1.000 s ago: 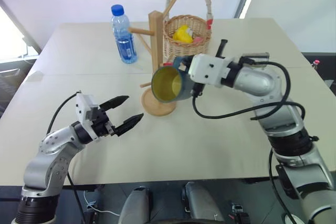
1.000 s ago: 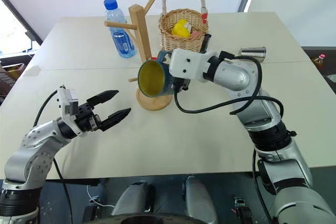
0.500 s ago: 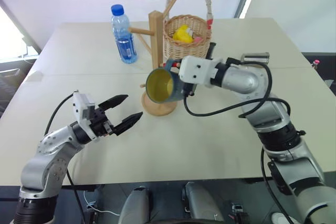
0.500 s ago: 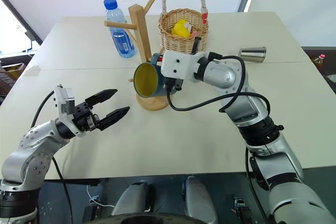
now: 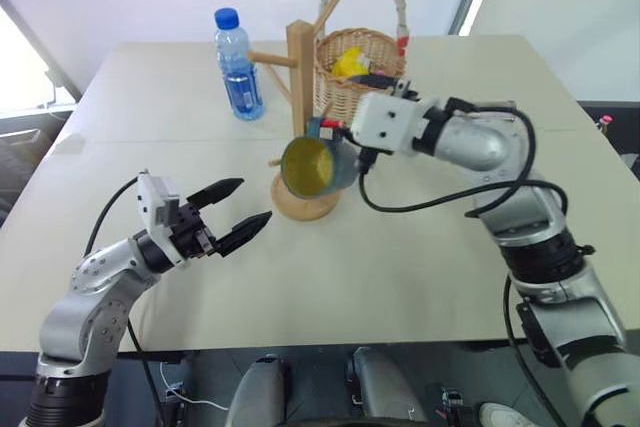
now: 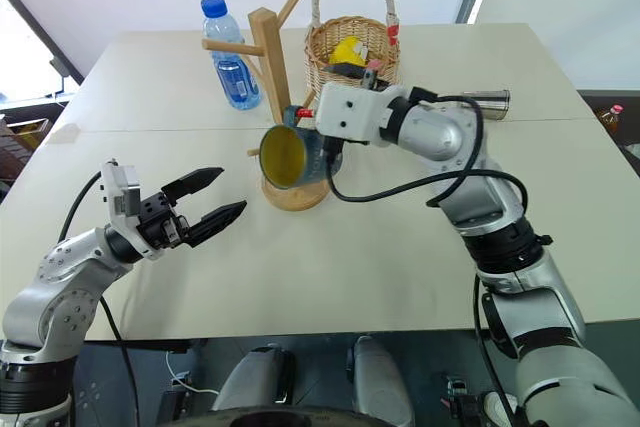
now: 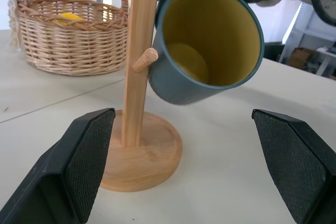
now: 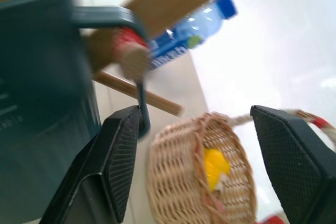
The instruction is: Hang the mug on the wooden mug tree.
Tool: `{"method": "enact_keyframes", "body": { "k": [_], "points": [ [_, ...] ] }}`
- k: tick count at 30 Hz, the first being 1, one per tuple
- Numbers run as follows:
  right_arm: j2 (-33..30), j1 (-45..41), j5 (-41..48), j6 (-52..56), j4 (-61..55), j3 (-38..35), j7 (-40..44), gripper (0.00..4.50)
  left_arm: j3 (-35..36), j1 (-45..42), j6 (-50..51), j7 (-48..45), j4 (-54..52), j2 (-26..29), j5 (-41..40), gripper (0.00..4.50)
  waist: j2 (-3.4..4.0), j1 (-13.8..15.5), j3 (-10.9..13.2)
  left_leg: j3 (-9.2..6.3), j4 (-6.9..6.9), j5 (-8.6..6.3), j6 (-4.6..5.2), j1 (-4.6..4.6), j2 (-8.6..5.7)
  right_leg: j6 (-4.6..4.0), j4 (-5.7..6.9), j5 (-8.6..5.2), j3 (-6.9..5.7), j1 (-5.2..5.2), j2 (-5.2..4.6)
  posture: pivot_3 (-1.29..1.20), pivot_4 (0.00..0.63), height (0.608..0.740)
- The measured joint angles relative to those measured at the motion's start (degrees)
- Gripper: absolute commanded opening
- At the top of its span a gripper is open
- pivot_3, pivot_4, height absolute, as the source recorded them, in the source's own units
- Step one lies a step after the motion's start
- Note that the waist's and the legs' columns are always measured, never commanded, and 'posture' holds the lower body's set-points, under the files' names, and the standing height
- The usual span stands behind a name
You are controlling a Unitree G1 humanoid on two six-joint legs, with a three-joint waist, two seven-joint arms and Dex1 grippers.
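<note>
The blue-grey mug [image 5: 314,167], yellow-green inside, hangs tilted by its handle [image 8: 113,17] on a red-tipped peg [image 8: 127,51] of the wooden mug tree [image 5: 299,77]. Its mouth faces my left gripper. The tree's round base [image 7: 152,156] rests on the table. My right gripper [image 8: 194,114] is open just behind the mug. Its fingers [image 8: 118,150] stand on either side of the handle and peg, one close to the handle. My left gripper [image 5: 256,201] hovers open over the table, left of the tree's base, with nothing in it.
Behind the tree, a water bottle [image 5: 238,67] stands to its left and a wicker basket [image 5: 355,72] holding yellow items to its right. A small metal can [image 6: 487,99] lies at the far right. The near half of the pale table [image 5: 380,267] is bare.
My right gripper was shut on the mug and carried it left to the tree. Now it has opened, and the mug hangs from the red-tipped peg. The left arm has stayed still.
</note>
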Motion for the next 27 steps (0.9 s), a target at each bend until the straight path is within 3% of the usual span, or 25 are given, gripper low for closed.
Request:
{"method": "enact_keyframes", "body": {
  "k": [7,12,18,27],
  "points": [
    [-4.4,10.7,10.8,-0.4,-3.3,-13.7,2.5,3.54,0.1,-0.1,-1.5,2.6,3.6,-1.3,3.7,4.50,-0.02,0.0,0.0,0.01,-0.02,0.00,0.01,0.04,0.00,0.00,-0.06,0.00,0.01,0.09,-0.02,0.00,0.150,0.740],
    [1.4,19.9,20.2,2.8,0.3,-23.0,-1.1,3.54,0.6,0.8,-3.3,8.5,7.0,-4.5,8.4,4.50,-0.04,-0.2,0.0,0.01,-0.03,0.00,0.01,0.09,0.02,0.01,0.02,0.00,0.02,0.09,0.02,0.00,0.150,0.740],
    [9.1,28.0,23.7,1.9,6.3,-23.9,-5.9,3.54,1.4,2.1,-6.7,15.8,10.3,-7.7,14.1,4.50,-0.03,-0.1,0.0,0.01,-0.03,0.00,0.01,0.09,0.02,0.01,0.06,0.01,0.03,0.07,0.01,0.00,0.150,0.740],
    [11.5,29.9,23.6,-3.4,11.1,-22.8,-9.4,3.54,2.3,3.4,-10.1,21.6,13.1,-9.5,18.7,4.50,-0.02,-0.1,0.0,0.02,-0.02,0.00,0.01,0.09,0.01,0.02,0.06,0.01,0.02,0.07,0.01,0.00,0.150,0.740]
  ]
}}
